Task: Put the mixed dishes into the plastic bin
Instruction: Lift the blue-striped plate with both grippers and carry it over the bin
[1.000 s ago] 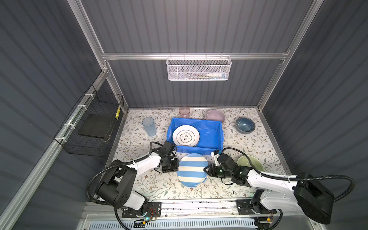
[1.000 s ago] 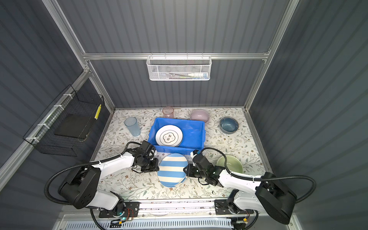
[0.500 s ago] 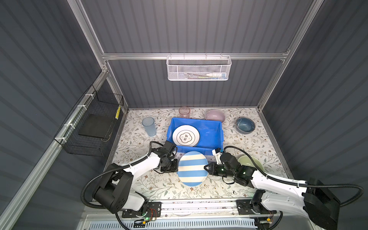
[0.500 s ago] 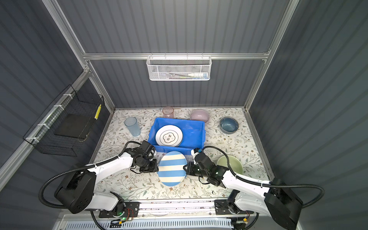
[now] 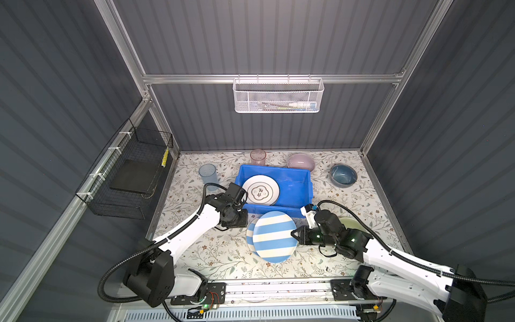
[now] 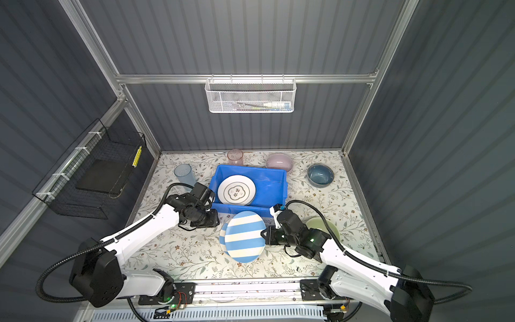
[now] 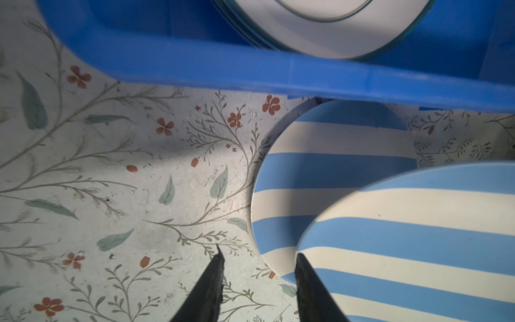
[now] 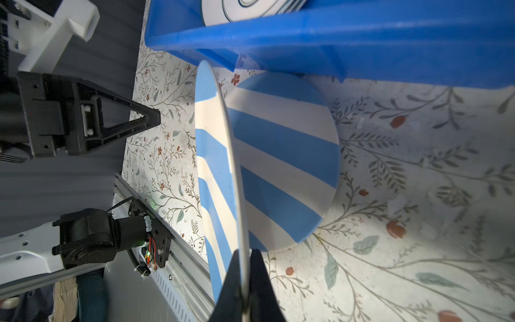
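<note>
My right gripper (image 8: 245, 251) (image 5: 294, 234) is shut on the rim of a blue-white striped plate (image 5: 274, 237) (image 8: 217, 167) and holds it tilted above the table. A second striped plate (image 5: 250, 234) (image 7: 320, 167) lies flat beneath it, just in front of the blue plastic bin (image 5: 292, 189) (image 7: 250, 69). The bin holds a plate with a black emblem (image 5: 260, 190). My left gripper (image 7: 257, 250) (image 5: 242, 223) stands open over bare table, left of both striped plates.
Round the bin stand a blue tumbler (image 5: 207, 172), a pink tumbler (image 5: 257, 157), a lilac bowl (image 5: 301, 162) and a dark blue bowl (image 5: 343, 175). A pale green bowl (image 5: 351, 223) sits behind my right arm. A black wire basket (image 5: 131, 172) hangs left, a white mesh basket (image 5: 278, 96) on the back wall.
My left gripper has opened and come off the striped plate's left edge. The right gripper has closed fully on the right rim and raised the plate, baring the second one.
</note>
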You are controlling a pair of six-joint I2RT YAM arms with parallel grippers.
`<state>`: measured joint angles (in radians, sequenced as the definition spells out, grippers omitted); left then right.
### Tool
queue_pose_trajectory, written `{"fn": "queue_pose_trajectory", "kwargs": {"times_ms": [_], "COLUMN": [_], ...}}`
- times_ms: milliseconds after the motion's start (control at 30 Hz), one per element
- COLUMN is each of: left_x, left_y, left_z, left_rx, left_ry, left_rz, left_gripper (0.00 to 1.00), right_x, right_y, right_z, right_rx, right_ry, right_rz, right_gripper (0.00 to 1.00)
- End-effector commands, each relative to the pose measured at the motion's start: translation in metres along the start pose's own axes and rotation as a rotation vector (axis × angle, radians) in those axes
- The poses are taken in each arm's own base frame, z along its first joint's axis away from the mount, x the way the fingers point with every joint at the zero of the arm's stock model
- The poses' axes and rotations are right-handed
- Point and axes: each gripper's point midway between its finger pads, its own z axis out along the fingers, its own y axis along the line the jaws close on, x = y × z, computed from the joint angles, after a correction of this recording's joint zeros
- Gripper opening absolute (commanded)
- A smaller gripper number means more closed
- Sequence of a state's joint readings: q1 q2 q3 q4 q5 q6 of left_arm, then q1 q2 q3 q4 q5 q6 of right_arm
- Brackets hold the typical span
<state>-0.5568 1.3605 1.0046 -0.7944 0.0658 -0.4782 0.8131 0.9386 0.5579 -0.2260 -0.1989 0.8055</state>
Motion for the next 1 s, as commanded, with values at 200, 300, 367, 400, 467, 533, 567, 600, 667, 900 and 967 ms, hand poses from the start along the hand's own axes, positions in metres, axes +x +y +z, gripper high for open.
{"fn": "queue_pose_trajectory", "kwargs": {"times_ms": [200, 300, 367, 400, 467, 533, 567, 600, 667, 900, 967], "left_x": [-0.058, -0.077, -0.088, -0.094, -0.105, -0.113, -0.117, -0.119, -0.125, -0.138, -0.139], "left_y": [0.02, 0.032, 0.032, 0.03, 0.029, 0.03, 0.031, 0.032, 0.034, 0.05, 0.054], "left_z": [-0.046, -0.051, -0.052, -0.054, -0.051, -0.044, -0.042, -0.038, -0.033, -0.005, 0.0], "left_rx": [-0.03, -0.054, -0.056, -0.051, -0.048, -0.05, -0.052, -0.055, -0.062, -0.077, -0.083], "left_ry": [-0.124, -0.149, -0.162, -0.177, -0.191, -0.184, -0.181, -0.175, -0.174, -0.14, -0.128], "left_rz": [-0.06, -0.073, -0.054, -0.045, -0.037, -0.035, -0.037, -0.037, -0.037, -0.041, -0.044], "left_gripper": [0.49, 0.5, 0.5, 0.51, 0.51, 0.51, 0.51, 0.51, 0.5, 0.44, 0.43], "right_x": [-0.071, -0.096, -0.114, -0.125, -0.145, -0.165, -0.174, -0.183, -0.197, -0.235, -0.24], "right_y": [0.027, 0.03, 0.029, 0.029, 0.029, 0.027, 0.029, 0.025, 0.024, 0.021, 0.018], "right_z": [-0.068, -0.078, -0.08, -0.08, -0.079, -0.073, -0.072, -0.063, -0.054, -0.016, -0.003], "right_rx": [-0.044, -0.041, -0.02, -0.012, -0.004, 0.008, 0.003, 0.018, 0.022, 0.004, -0.004], "right_ry": [-0.144, -0.201, -0.234, -0.25, -0.277, -0.291, -0.307, -0.299, -0.304, -0.313, -0.297], "right_rz": [-0.012, -0.01, 0.003, 0.013, 0.024, 0.03, 0.029, 0.041, 0.055, 0.084, 0.093], "right_gripper": [0.05, 0.05, 0.05, 0.04, 0.04, 0.04, 0.04, 0.04, 0.05, 0.04, 0.04]}}
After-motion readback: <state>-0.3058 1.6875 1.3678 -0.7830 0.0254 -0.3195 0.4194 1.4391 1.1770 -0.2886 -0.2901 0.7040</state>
